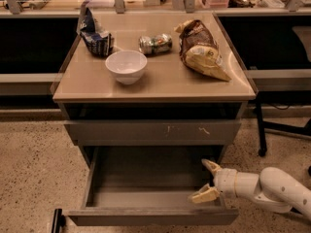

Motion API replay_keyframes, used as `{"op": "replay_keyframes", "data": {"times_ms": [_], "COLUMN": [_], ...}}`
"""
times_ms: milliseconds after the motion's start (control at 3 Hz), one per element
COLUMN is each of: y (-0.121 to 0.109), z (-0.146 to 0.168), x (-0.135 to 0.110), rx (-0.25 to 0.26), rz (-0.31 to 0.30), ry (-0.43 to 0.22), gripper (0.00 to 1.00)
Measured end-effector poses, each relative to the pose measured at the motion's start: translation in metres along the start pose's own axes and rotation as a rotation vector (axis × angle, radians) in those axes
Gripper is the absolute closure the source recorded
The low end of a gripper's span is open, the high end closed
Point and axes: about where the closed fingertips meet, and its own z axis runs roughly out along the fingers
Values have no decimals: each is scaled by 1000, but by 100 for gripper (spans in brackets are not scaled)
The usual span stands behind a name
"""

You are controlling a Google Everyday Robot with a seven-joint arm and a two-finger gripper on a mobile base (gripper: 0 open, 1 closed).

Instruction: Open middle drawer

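A single white arm (279, 191) reaches in from the lower right of the cabinet (73, 115), lying low and close to level, its rounded forearm tapering through a wrist ring to the claw (208, 181). The claw points left at the right side of the middle drawer (150, 216), and it is released: its two tan fingers (212, 166) are spread wide, one toward the back of the cabinet and one toward the front, straddling the drawer's right wall area. Whether either finger touches that wall I cannot tell. The middle drawer stands open, drawn well forward out of the lower part of the cabinet, so that its grey floor shows and its plain front sits nearest the camera. Directly above it in the cabinet is one more drawer front (153, 131), grey with pale scratch marks, set nearly flush; that makes two drawers in view. On the counter (165, 89) that tops the cabinet there are four things: one white bowl (126, 66) toward the front left, one crushed can (155, 43) lying on its side behind it, and two bags, a blue one (95, 30) at the back left and a brown one (200, 47) at the right.
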Motion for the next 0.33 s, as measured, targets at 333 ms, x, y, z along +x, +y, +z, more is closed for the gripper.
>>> {"op": "replay_keyframes", "data": {"times_ms": [333], "y": [0], "z": [0], "x": [0], "rx": [0], "rz": [0], "ry": [0], "gripper": [0]}}
